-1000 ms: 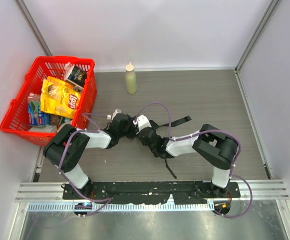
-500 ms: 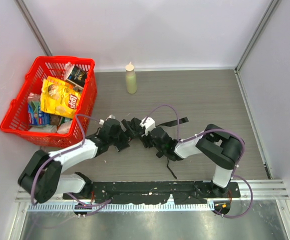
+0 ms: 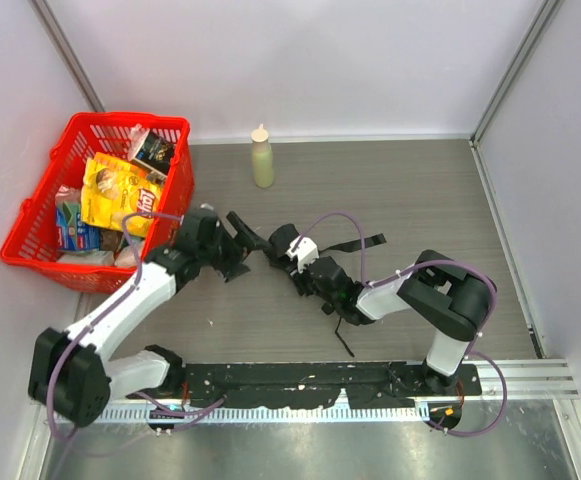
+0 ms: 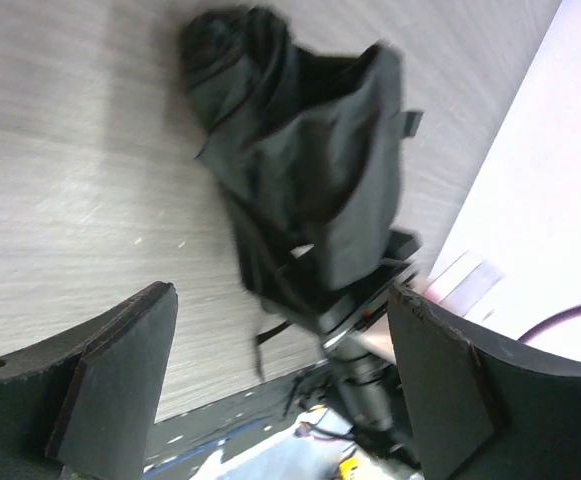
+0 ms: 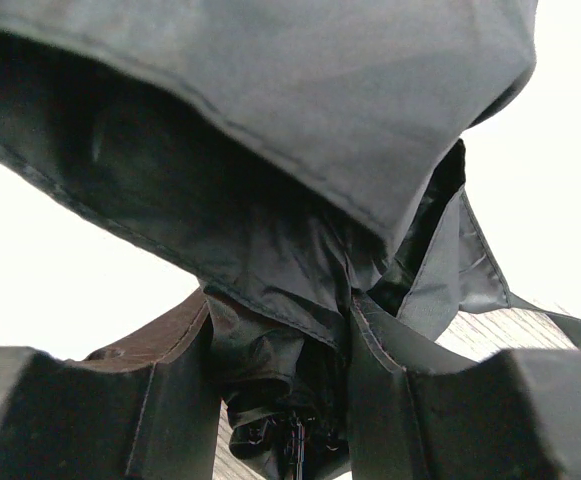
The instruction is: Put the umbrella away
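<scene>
The black umbrella (image 3: 249,231) lies bunched on the grey table near the middle, its strap (image 3: 361,243) trailing right and a thin strap (image 3: 342,337) pointing toward the near edge. My right gripper (image 3: 282,254) is shut on the folded fabric; in the right wrist view the umbrella (image 5: 270,250) fills the gap between the fingers (image 5: 165,400) of the gripper (image 5: 280,400). My left gripper (image 3: 231,256) stands open just left of the fabric, apart from it. In the left wrist view the umbrella (image 4: 305,185) lies ahead of the wide-open gripper (image 4: 280,385), with nothing between the fingers.
A red basket (image 3: 175,128) full of snack packets stands at the left, close behind the left arm. A pale squeeze bottle (image 3: 261,158) stands upright by the back wall. White walls close in the table on three sides.
My left gripper has opened, let go of the umbrella fabric and drawn back to the left toward the basket. The right gripper keeps its hold and has shifted slightly right.
</scene>
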